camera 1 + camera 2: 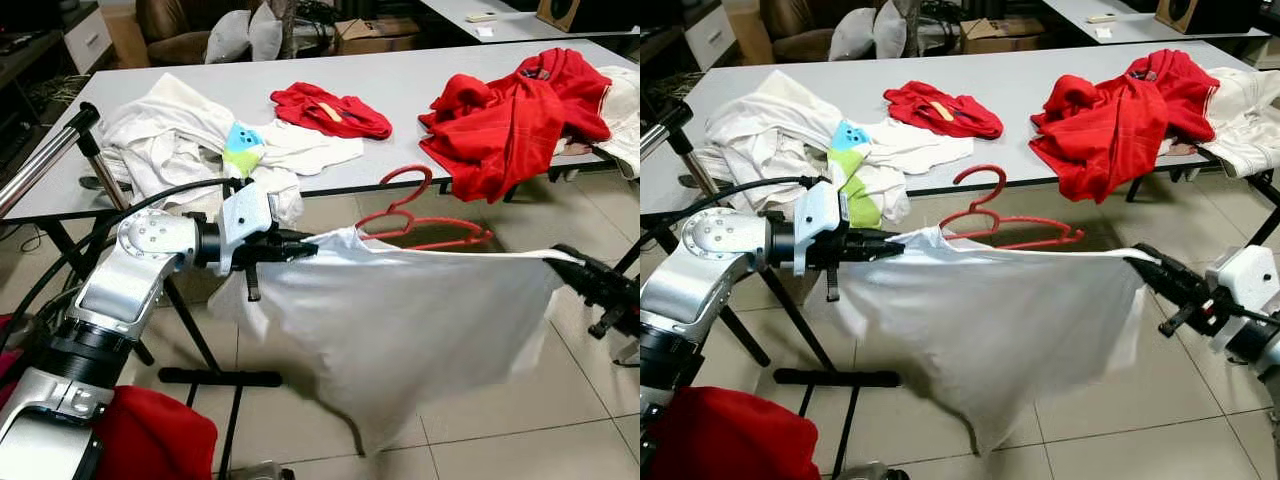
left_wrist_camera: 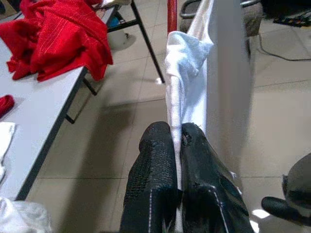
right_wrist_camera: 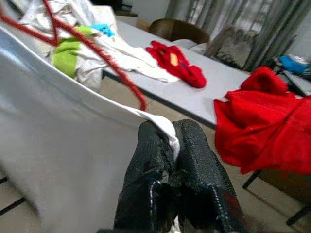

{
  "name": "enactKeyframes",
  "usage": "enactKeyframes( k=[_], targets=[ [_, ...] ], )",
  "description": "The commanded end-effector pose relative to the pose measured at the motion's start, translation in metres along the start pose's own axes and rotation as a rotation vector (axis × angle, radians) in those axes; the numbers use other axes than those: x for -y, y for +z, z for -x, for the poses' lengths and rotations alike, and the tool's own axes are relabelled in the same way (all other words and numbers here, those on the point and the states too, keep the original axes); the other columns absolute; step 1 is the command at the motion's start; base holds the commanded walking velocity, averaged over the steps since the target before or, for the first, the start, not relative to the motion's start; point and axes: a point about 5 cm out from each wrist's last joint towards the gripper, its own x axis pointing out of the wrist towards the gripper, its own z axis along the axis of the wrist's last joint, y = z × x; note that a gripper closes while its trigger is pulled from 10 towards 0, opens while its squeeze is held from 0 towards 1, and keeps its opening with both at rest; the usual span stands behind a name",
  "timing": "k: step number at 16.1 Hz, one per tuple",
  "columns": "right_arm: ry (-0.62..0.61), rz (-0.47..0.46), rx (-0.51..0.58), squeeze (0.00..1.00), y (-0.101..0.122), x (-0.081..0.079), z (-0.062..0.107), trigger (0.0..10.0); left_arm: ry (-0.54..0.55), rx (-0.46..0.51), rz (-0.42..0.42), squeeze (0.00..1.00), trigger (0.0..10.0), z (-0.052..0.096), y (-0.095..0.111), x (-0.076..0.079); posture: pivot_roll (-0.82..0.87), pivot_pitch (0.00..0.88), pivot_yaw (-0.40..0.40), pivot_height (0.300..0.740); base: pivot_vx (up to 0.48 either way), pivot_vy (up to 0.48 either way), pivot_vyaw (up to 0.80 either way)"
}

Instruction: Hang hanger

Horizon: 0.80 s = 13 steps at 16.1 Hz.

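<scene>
Between my two grippers hangs one white garment [image 1: 400, 320] with one red hanger [image 1: 420, 215] inside its top edge. My left gripper [image 1: 300, 245] pinches one corner, my right gripper [image 1: 1155, 270] the other. I judge hanging is not done; two red clothes [image 1: 330, 108] wait on the table [image 1: 400, 75].

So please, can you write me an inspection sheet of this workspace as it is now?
Surface: grey table, partly bare.
Job's things: white garment stretched between both grippers above the tiled floor; red hanger in its top edge, hook up.
Clutter: two red garments, white clothes heap on the table.
Grippers: left gripper shut on one garment end; right gripper shut on the other.
Cables: black cable along the left arm.
Surroundings: metal rack pole, cushions.
</scene>
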Motion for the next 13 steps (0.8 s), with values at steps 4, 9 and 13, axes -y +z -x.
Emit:
enactKeyframes(
  k=[4, 9, 13],
  targets=[
    [-0.167, 0.008, 0.005, 0.00, -0.007, 0.025, 0.022, 0.0, 0.014, 0.162, 0.082, 0.00, 0.0, 0.014, 0.014, -0.008, -0.13, 0.000, 0.062, 0.740, 0.000, 0.000, 0.00],
    [-0.271, -0.052, 0.018, 0.00, -0.014, 0.042, 0.035, 0.0, -0.020, 0.228, 0.200, 0.00, 0.0, 0.028, 0.012, -0.015, -0.13, 0.000, 0.062, 0.740, 0.000, 0.000, 0.00],
    [-0.327, -0.064, 0.101, 0.00, 0.001, 0.060, 0.041, 0.0, -0.177, 0.115, 0.241, 0.00, 0.0, 0.026, -0.001, 0.002, -0.13, 0.000, 0.062, 0.740, 0.000, 0.000, 0.00]
  ],
)
